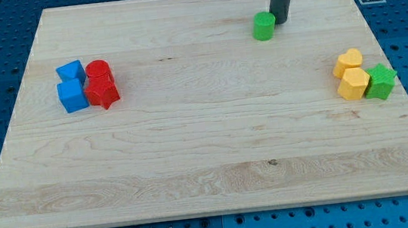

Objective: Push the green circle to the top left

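The worktop (208,151) carries 2 clusters: blue (71,87) and red (100,85) blocks at the view's left, yellow (351,73) and a green star (380,82) right. The green circle (263,26) sits top centre, my tip (281,20) touching its right side; no gripper exists.

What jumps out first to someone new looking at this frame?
The dark rod at the view's top, my tip right beside the green circle on its right. Next, two clusters: blue blocks and red blocks packed together at the view's left, and yellow blocks with a green star at the right edge of the wooden board.
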Robot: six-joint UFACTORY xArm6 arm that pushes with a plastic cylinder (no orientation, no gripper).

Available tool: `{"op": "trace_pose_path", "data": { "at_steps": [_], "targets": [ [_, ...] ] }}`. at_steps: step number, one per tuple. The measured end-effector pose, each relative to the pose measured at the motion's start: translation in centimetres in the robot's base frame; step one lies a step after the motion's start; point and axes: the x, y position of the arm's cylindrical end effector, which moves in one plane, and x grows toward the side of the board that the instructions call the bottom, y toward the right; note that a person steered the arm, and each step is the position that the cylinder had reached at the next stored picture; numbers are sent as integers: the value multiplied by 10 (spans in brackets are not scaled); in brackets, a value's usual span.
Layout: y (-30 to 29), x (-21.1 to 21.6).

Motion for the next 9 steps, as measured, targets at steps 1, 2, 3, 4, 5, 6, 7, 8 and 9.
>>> {"op": "trace_pose_path", "data": {
  "at_steps": [1, 2, 3, 4, 5, 6, 7, 8, 9],
  "targets": [
    [-2, 0],
    [-36, 5],
    [-13, 36],
    [-36, 41],
    [-80, 35],
    [-120, 34],
    [-140, 51],
    [-150, 36],
    [-119, 34]
  ]
}}
